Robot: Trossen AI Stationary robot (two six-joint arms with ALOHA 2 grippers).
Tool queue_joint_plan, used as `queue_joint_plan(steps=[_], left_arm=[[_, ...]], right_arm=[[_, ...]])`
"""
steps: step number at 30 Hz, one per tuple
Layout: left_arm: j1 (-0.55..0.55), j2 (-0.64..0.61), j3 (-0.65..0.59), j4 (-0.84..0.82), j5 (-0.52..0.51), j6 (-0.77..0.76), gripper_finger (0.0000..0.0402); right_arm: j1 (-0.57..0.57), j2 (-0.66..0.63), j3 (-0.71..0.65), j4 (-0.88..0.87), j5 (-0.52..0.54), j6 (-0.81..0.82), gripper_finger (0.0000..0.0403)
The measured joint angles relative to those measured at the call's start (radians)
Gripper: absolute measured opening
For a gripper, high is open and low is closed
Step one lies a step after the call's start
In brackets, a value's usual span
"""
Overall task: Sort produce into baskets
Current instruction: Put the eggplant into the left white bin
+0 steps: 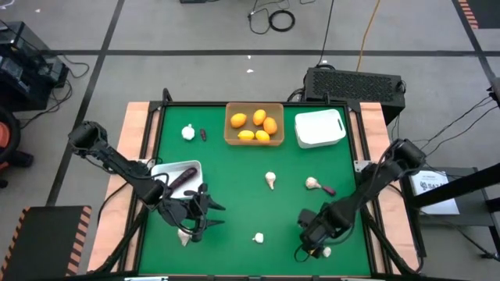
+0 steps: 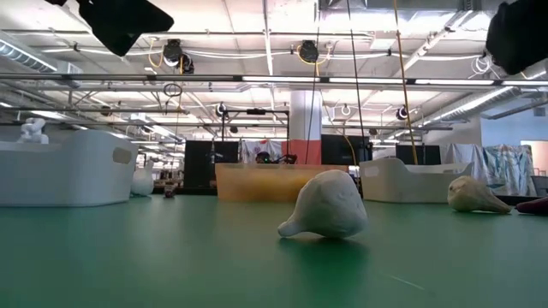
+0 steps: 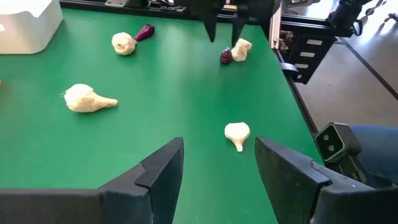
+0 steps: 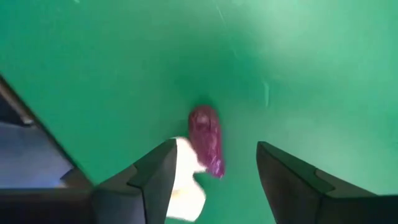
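My right gripper [image 4: 214, 180] is open low over the table's near right part [image 1: 312, 234]. A dark purple piece [image 4: 206, 140] and a whitish garlic bulb [image 4: 186, 180] lie on the green mat between its fingers. My left gripper [image 1: 205, 209] is open and empty beside the left white basket [image 1: 160, 168], which holds a purple piece [image 1: 183, 177]. The tan basket [image 1: 254, 125] holds several orange and yellow fruits. The second white basket [image 1: 320, 127] stands at the far right. Garlic bulbs [image 1: 270, 180] [image 1: 258, 237] [image 1: 188, 132] lie loose on the mat. My right gripper points down over the purple piece and the garlic bulb. One finger [image 4: 163, 177] stands right beside the bulb. I cannot tell whether it touches the bulb. The purple piece lies free in the gap.
Another garlic bulb [image 1: 312, 183] with a purple piece [image 1: 328, 189] lies right of centre. A small purple piece [image 1: 203, 134] lies at the far left. A bulb [image 1: 185, 236] lies by my left gripper. Open mat lies in the middle [image 1: 234, 187].
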Motion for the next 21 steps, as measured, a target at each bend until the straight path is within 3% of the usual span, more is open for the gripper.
queue_joint_plan(steps=[21], left_arm=[[0.000, 0.000, 0.000, -0.002, 0.029, 0.000, 0.0205]], right_arm=[[0.022, 0.144, 0.018, 0.042, 0.027, -0.027, 0.0210]])
